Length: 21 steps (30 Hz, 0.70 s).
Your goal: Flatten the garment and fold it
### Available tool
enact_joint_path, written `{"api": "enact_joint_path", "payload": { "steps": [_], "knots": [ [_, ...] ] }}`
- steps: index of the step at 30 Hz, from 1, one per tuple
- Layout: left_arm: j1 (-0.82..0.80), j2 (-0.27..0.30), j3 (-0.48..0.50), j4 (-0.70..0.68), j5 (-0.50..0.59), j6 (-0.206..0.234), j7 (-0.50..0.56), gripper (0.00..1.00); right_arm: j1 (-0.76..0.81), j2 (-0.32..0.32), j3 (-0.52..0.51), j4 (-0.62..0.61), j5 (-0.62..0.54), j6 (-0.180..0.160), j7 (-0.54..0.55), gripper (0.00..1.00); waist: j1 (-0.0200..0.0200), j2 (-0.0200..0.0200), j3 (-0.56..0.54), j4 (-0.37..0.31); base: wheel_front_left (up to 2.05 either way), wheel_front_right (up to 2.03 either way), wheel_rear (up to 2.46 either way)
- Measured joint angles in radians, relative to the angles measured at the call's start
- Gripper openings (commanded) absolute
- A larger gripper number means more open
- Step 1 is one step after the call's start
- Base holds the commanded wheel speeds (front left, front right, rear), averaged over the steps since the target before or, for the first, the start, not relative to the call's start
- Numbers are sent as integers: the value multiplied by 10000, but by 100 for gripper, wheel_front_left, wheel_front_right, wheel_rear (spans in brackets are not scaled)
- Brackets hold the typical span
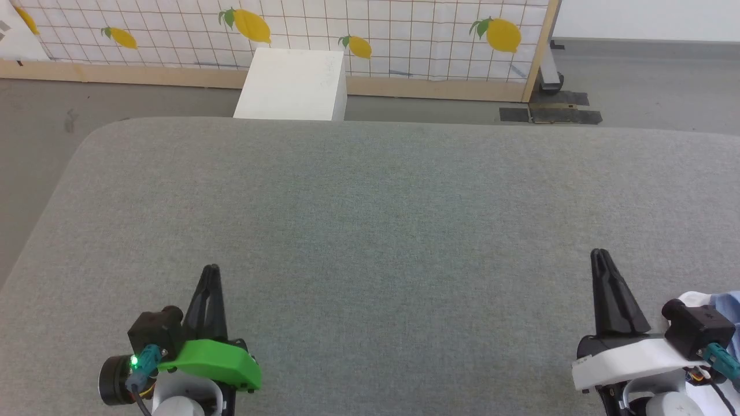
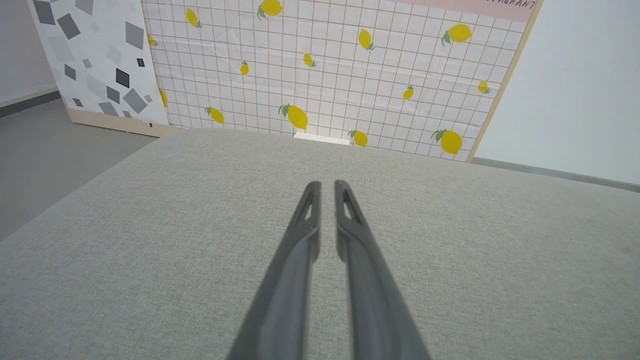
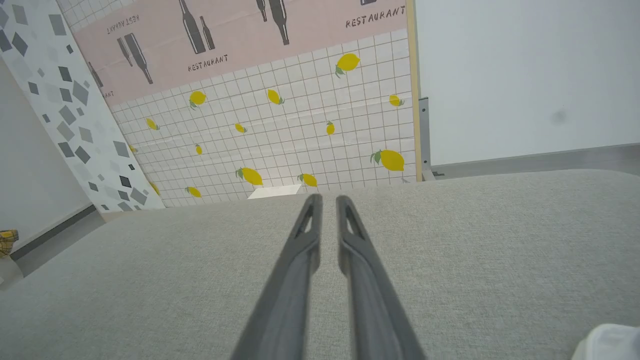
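Right gripper [image 1: 600, 252] shows at the lower right of the head view, its two dark fingers drawn almost together with nothing between them. The garment [image 1: 729, 306] is only a sliver of light blue cloth by the white rim of a container at the frame's right edge, just beside that arm's wrist. The right wrist view catches a pale corner, probably the same container, at its bottom right, off to the side of the gripper's line rather than ahead of it.

Most of the shirt lies outside the frame, so any reach for it would be close to blind. The fingers could pinch several layers at once, or grab the collar instead of a hem, and it would then lift in a bunch rather than spread. Going in with the fingers this narrow would only shove the cloth along. The wrist housing so near the fabric might snag it as the arm turns. Whether part of it hangs off the tabletop [image 1: 370, 202] cannot be told; if so, a nudge may send it sliding down.

Left gripper [image 1: 211, 267], at the lower left, is likewise nearly clenched on nothing and well apart from the shirt. Bringing it across risks crowding the right arm.
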State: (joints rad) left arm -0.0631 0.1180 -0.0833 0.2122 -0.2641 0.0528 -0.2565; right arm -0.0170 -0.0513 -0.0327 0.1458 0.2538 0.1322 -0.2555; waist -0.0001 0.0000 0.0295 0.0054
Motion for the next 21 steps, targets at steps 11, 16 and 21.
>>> {"api": "enact_joint_path", "payload": {
  "steps": [11,16,21],
  "knots": [
    [0,0,35,-65,12,-2,121,0,0,0,4,-19,-79,0,104,0,0,0,-19,-4,0,0,0],
    [2,-6,61,-171,105,-4,221,0,0,0,12,-65,-163,-2,199,0,0,0,-31,-6,0,0,0],
    [6,-21,81,-263,290,-36,353,0,0,0,21,-134,-255,-2,313,0,0,0,-42,-8,0,0,0]
  ]
}}
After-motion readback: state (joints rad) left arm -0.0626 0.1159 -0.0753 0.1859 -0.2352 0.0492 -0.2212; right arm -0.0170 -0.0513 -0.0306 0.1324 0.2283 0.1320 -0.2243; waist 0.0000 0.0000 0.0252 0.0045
